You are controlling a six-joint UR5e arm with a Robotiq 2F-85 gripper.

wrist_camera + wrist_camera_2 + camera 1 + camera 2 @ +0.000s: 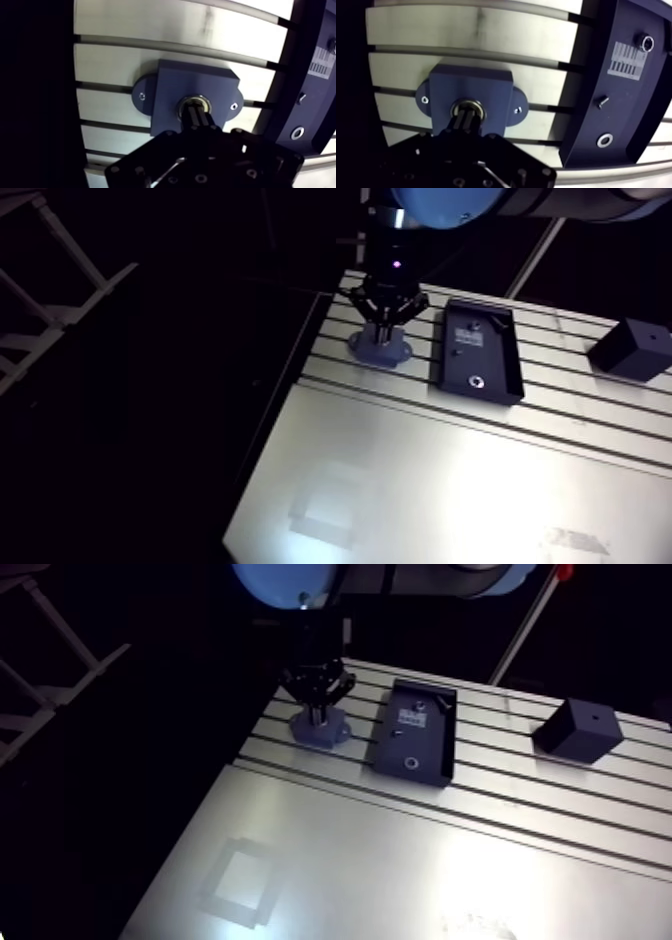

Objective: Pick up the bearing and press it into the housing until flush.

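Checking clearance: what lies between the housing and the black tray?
Nothing. Only bare slotted table separates the housing from the tray; the wrist view shows it best.

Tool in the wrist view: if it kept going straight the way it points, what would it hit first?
The bearing: the tool, fingers closed, aims into that metal ring seated in the bore of the blue-grey housing. It seems to be touching it or nearly so, though depth is hard to judge.

The counter (450, 488) is seen obliquely from above in the arm view; the shared housing (195, 82) is seen close overhead in the wrist view.
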